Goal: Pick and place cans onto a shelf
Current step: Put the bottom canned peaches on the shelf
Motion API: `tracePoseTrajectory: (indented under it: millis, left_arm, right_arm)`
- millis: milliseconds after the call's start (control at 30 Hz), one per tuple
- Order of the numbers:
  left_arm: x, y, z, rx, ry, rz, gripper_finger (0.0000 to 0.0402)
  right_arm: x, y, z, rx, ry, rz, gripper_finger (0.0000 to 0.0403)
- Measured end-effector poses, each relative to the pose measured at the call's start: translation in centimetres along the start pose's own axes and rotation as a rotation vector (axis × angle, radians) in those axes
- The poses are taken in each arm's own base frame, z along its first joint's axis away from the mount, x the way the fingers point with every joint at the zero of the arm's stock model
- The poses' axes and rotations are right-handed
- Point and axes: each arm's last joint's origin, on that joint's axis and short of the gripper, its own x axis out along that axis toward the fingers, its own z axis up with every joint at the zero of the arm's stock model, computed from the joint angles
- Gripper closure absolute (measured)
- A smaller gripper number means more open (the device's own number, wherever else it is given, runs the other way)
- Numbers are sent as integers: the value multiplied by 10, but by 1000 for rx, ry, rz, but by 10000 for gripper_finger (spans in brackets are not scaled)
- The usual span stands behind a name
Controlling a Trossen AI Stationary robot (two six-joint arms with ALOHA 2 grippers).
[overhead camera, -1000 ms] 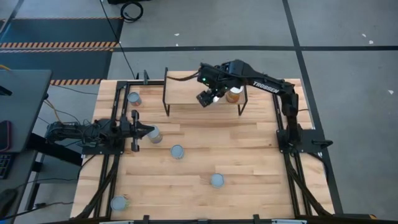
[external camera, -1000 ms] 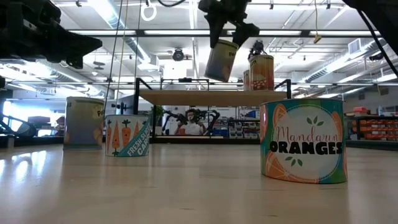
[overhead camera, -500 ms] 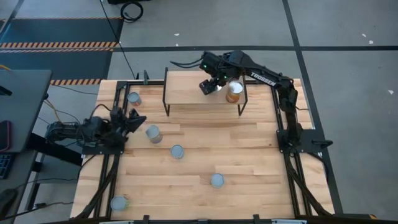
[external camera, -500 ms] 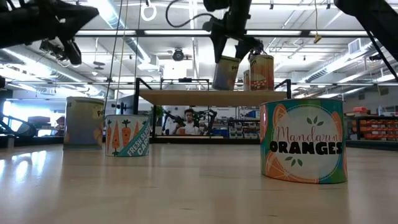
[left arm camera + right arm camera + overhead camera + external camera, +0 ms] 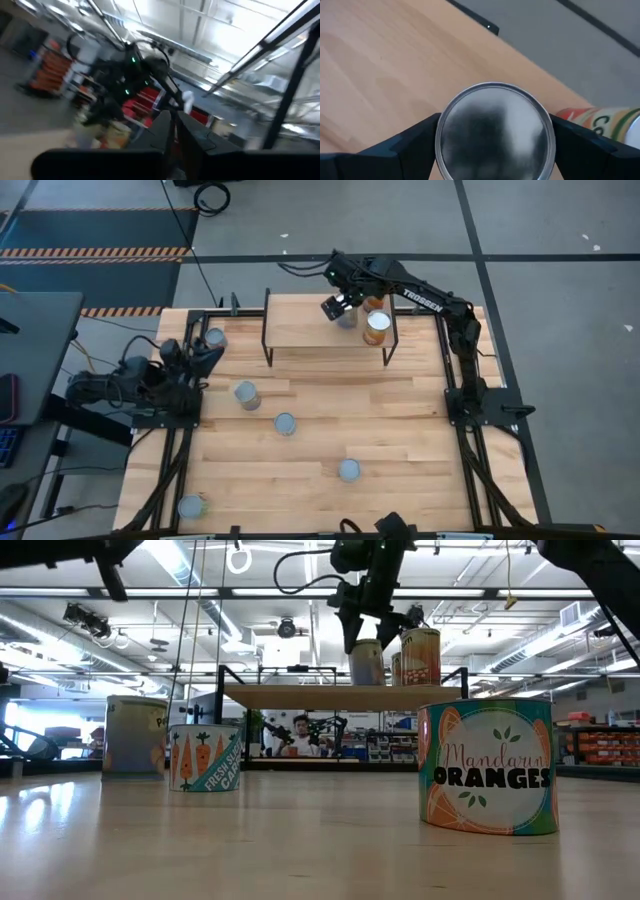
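My right gripper is over the shelf near its right end, shut on a bluish-grey can with a silver top. The low view shows this can upright with its base on the shelf board, beside an orange-label can. That orange-label can also shows in the high view, with another can behind it. My left gripper is raised at the table's left side and tipped upward. Its fingers are shut and empty. My right gripper pinches the can's round wall just under its top rim between its two fingers, one finger on each side. The fingers come from above, pointing down. The can stands upright with its base on the shelf board.
Loose cans stand on the table: one at the far left, two left of the middle, one nearer, one at the near left corner. A Mandarin Oranges can and a carrots can stand apart in the low view.
My right gripper has carried the can toward the far edge over the shelf and downward. The can has turned from tilted to upright and now stands on the board. My left gripper has drawn back from the can left of the middle toward the far left and tipped upward.
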Motion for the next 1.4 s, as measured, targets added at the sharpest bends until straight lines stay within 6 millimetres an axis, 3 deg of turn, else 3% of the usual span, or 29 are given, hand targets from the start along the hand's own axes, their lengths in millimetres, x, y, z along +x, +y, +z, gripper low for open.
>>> tracePoseTrajectory:
  millis: [167, 333, 500, 867, 1167, 1400]
  left_arm:
    - [11, -8, 12, 152, 43, 40, 307]
    - [21, -13, 11, 244, 189, 68, 265]
    - [30, -16, 5, 224, 269, 65, 264]
    - [33, -18, 6, 142, 270, 68, 273]
    - [33, -19, 5, 141, 276, 59, 272]
    - [33, -18, 4, 153, 298, 69, 227]
  right_arm:
    - [1, -2, 5, -32, -40, -15, 57]
    - [1, -2, 8, -70, -77, -21, 57]
    - [2, -9, 11, -66, -84, -43, 57]
    - [14, -25, 21, -15, -109, -22, 57]
    - [29, -24, 22, 7, -146, -20, 56]
    - [32, -24, 18, -2, -107, -28, 43]
